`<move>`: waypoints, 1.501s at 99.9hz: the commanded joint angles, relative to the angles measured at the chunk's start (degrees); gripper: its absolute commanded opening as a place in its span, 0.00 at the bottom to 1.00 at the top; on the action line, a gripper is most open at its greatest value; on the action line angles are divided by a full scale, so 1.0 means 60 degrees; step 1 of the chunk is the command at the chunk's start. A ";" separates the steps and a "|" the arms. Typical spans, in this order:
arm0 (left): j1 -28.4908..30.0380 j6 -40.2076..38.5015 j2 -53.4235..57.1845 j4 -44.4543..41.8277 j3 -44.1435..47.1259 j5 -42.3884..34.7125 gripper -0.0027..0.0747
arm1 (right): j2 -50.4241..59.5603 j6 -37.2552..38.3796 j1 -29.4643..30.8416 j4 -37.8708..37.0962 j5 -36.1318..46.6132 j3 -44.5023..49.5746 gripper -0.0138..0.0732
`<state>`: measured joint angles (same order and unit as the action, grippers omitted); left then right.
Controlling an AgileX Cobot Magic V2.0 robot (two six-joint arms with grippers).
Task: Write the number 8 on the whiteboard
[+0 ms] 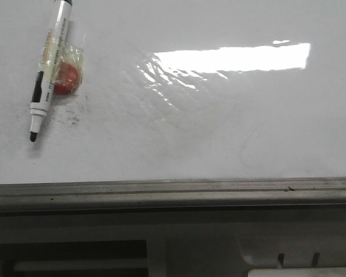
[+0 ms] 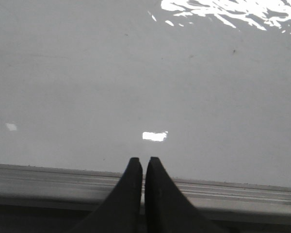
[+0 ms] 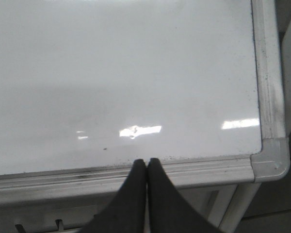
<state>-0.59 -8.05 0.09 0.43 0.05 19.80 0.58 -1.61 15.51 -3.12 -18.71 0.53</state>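
The whiteboard [image 1: 219, 127] fills the front view, glossy white with glare and faint grey smudges, its grey frame rail [image 1: 173, 193] along the near edge. No figure 8 shows on it. A white marker [image 1: 49, 69] with an uncapped black tip lies at the far left, resting on a red round object [image 1: 66, 78] in clear wrap. Neither gripper shows in the front view. My left gripper [image 2: 143, 161] is shut and empty over the near rail [image 2: 223, 191]. My right gripper [image 3: 146, 162] is shut and empty over the rail near the board's corner [image 3: 270, 160].
Below the rail in the front view is the robot's grey base with dark slots [image 1: 75, 254]. The right wrist view shows the board's right edge rail [image 3: 267, 73] and floor beyond it.
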 commanded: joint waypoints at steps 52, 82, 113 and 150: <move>0.0004 -0.0061 0.0284 0.0087 0.0302 -0.0362 0.01 | 0.0201 0.0010 -0.0353 0.0019 0.0206 0.0123 0.09; 0.0004 -0.0061 0.0284 0.0087 0.0302 -0.0362 0.01 | 0.0201 0.0010 -0.2022 0.0019 0.0206 0.0123 0.09; 0.0004 -0.0061 0.0284 0.0087 0.0302 -0.0424 0.01 | 0.0201 0.0010 -0.2343 0.0000 0.0206 0.0123 0.09; 0.0004 -0.0061 0.0284 0.0070 0.0302 -0.1469 0.01 | 0.0201 0.0010 -0.2343 0.0000 0.0261 0.0123 0.09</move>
<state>-0.59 -8.05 0.09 0.43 0.05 17.77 0.58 -1.61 1.50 -3.12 -18.71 0.53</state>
